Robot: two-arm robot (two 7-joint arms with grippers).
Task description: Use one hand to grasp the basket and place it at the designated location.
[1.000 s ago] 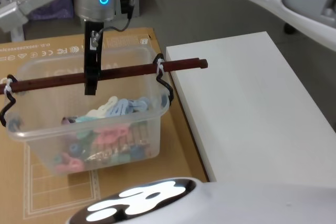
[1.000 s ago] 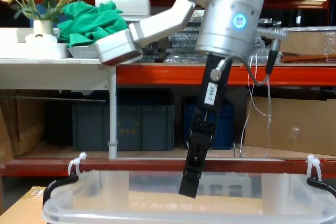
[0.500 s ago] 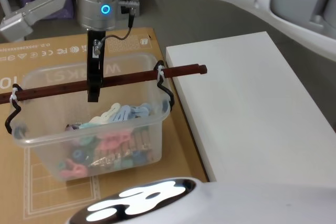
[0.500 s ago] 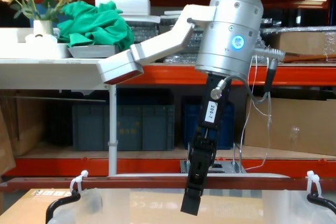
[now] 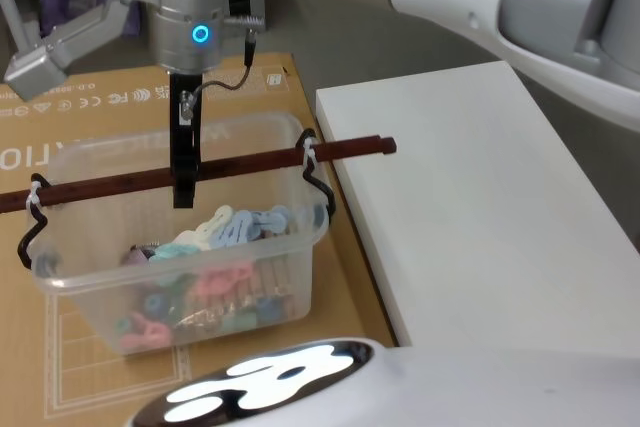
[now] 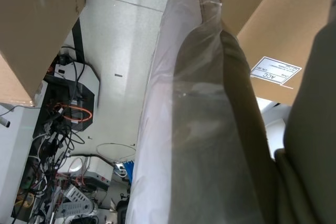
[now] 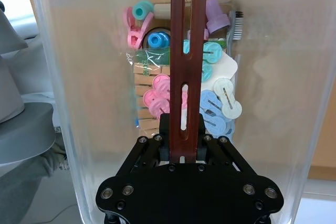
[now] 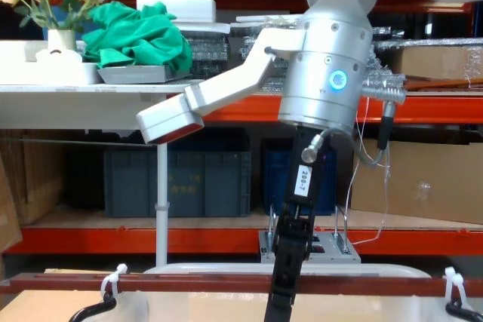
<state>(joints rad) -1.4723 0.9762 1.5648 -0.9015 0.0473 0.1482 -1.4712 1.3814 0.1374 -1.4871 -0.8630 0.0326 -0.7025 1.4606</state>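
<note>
1. Long black right pincer (image 5: 182, 197) pinches the reddish-brown bar handle (image 5: 110, 185) mid-length, presumably for balance.
2. Clear frosted plastic basket (image 5: 185, 257) hangs just beside the white slab worktop (image 5: 480, 207), over brown cardboard (image 5: 100, 97).

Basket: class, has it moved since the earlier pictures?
Yes. In the chest view the basket has sunk lower, now hanging below the lower orange shelf beam, carried by the right gripper.

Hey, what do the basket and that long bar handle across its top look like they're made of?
The basket: likely plastic, clear and frosted; the clips inside show through its walls. The bar handle: looks like wood with a reddish-brown finish, though painted metal or plastic is possible; it is flat with long slots.
</note>
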